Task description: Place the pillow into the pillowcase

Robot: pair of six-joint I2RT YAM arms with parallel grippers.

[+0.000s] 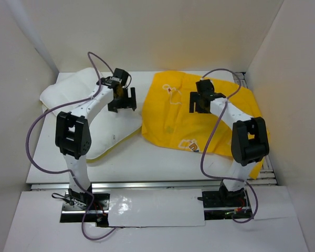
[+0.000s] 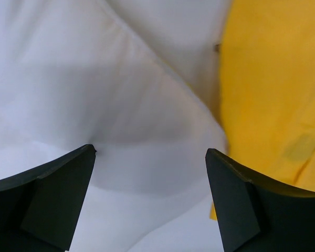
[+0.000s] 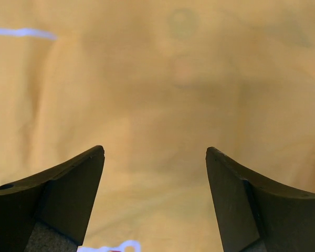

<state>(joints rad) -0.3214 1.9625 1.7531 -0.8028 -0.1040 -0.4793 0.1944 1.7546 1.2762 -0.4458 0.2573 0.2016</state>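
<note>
Pillow point(image 2: 94, 79) cloth fills the left wrist view under the left tool point(image 2: 150, 151), whose jaws stand wide apart with nothing between them; the right tool point(image 3: 155, 151) is likewise released, hovering over bare yellow pillowcase point(image 3: 157, 79) and gripping none of it. In the top view the left tool point(image 1: 122, 107) hangs above the pillow's right part, left of centre, and the right tool point(image 1: 198, 107) sits over the middle of the pillowcase point(image 1: 173, 115) at right of centre. The pillow point(image 1: 73, 94) lies across the left half of the counter point(image 1: 163, 163), wholly outside the case, its right corner just beside the case's left edge. The case lies flat and rumpled over the right half, print side up. By my reading the task is at its start: nothing is inserted, and both tools are poised for a grasp. The next move likely calls for pinching one thin layer at the case's mouth to lift it open while the other tool takes a pillow corner to feed in; which edge holds the opening I cannot tell. Purple cables loop beside both arms, white walls close in on three sides, and the right arm covers part of the case's lower right.
</note>
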